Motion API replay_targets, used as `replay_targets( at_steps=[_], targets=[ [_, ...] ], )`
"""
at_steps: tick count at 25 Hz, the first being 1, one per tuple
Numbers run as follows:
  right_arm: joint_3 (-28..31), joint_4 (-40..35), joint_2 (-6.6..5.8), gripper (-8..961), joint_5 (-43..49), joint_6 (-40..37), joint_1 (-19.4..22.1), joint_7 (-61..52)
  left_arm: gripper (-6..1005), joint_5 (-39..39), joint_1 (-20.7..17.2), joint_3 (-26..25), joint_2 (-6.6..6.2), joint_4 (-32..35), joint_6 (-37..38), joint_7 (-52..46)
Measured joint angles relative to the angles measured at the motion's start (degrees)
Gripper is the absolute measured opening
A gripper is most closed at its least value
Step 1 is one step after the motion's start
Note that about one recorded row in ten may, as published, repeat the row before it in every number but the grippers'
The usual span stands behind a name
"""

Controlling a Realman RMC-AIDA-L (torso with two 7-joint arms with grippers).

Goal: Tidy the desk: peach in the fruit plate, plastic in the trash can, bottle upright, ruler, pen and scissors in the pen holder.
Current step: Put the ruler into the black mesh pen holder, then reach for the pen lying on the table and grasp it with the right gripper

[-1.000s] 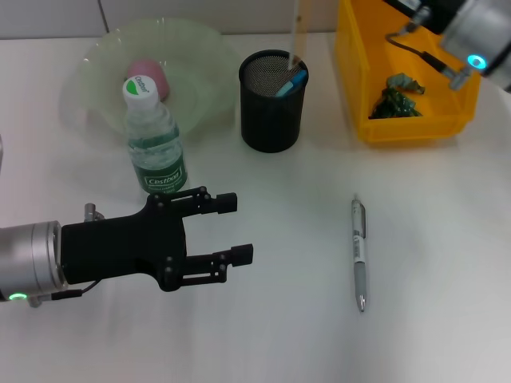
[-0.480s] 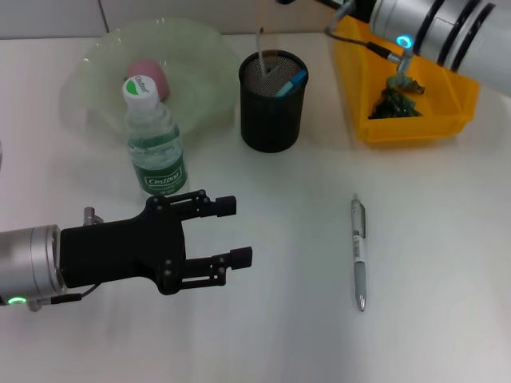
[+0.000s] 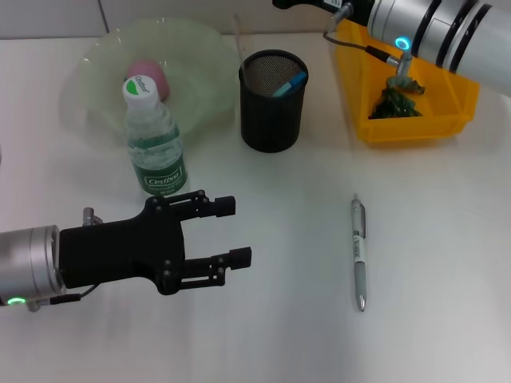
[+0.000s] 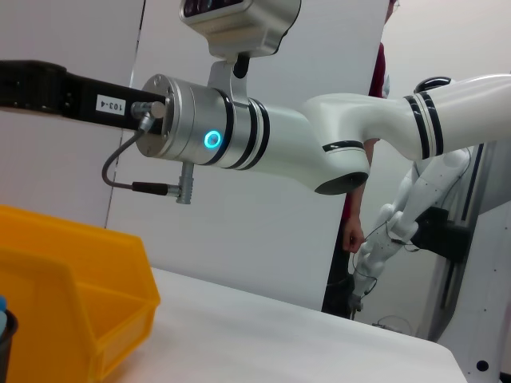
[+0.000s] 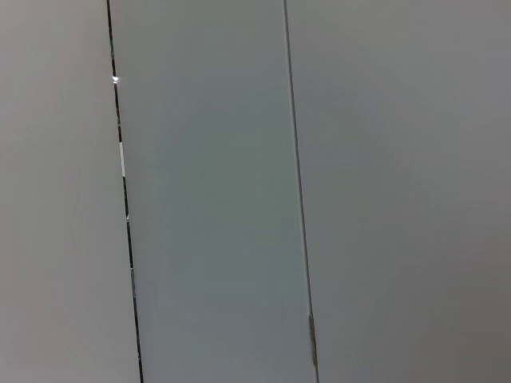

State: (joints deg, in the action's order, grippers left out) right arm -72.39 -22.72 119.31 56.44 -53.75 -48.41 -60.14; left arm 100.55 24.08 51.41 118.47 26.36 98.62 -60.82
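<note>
Left gripper (image 3: 233,231), lower left of the head view, hovers over bare table with its black fingers spread and nothing between them. Just above it the bottle (image 3: 153,137) already stands upright, white cap on top, at the near edge of the fruit plate (image 3: 96,64). Behind the bottle, in the upper left, the pink peach (image 3: 152,74) lies in the plate, so both of those steps look finished.

At upper centre the black mesh pen holder (image 3: 272,102) has a blue-tipped item leaning inside; whether that is the scissors or something else I cannot tell. A thin pale stick, possibly the ruler, shows faintly just up and left of the holder's rim, though its position is too unclear to judge.

Right of centre, lower down, the pen (image 3: 358,252) lies flat on the table, well apart from the holder, so it clearly remains to be put away.

In the upper right the yellow trash can (image 3: 355,96) holds a green crumpled plastic (image 3: 393,102) piece, so that step seems done. Across the bin reaches the right arm (image 3: 431,28); its gripper runs off the top edge, so I cannot tell its state
</note>
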Motion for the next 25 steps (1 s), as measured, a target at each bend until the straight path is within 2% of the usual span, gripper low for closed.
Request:
replay_targets(
  at_steps=[5,8,10,12,13,15,17,20,23,25],
  targets=[
    [-1.8,-1.4,-0.31,455,1.5,0.0,0.7,-3.5,747,0.0,0.0,0.0,0.0,0.3,0.0,0.0],
    [-2.1,-6.7,-0.53,516,7.4,0.0,2.9,-9.6,747,0.0,0.0,0.0,-0.02,0.3,0.0,0.0],
    [-2.0,-12.9,-0.91,557,15.2,-0.3,5.2,-17.8,747,0.0,0.0,-0.2,-0.07,0.3,0.1,0.0],
    [-1.6,-23.1,-1.51,598,28.3,-2.4,8.3,-31.8,747,0.0,0.0,-0.5,-0.07,0.3,0.3,0.0],
    [-1.1,-27.4,-1.66,607,33.6,-4.0,9.3,-37.4,747,0.0,0.0,-0.6,-0.1,0.3,0.4,0.0],
    [1.2,-38.5,-1.76,624,49.7,-11.1,10.8,-52.8,747,0.0,0.0,-0.6,-0.14,0.3,0.5,0.0],
    [5.3,-46.2,-1.6,642,62.3,-20.6,10.0,-64.3,747,-0.2,-0.1,-0.7,-0.17,0.3,0.7,0.4],
    [9.1,-52.9,-1.34,642,73.5,-33.0,6.8,-76.1,747,-0.6,-0.2,-0.8,-0.17,0.4,1.0,0.6],
    [9.7,-53.8,-1.65,641,80.0,-41.8,2.9,-85.8,747,-0.7,-0.2,-1.2,-0.12,0.4,0.9,0.7],
    [9.4,-52.5,-1.72,641,83.1,-44.7,0.5,-89.4,747,-0.7,-0.2,-1.4,-0.03,0.3,0.7,0.7]
  ],
)
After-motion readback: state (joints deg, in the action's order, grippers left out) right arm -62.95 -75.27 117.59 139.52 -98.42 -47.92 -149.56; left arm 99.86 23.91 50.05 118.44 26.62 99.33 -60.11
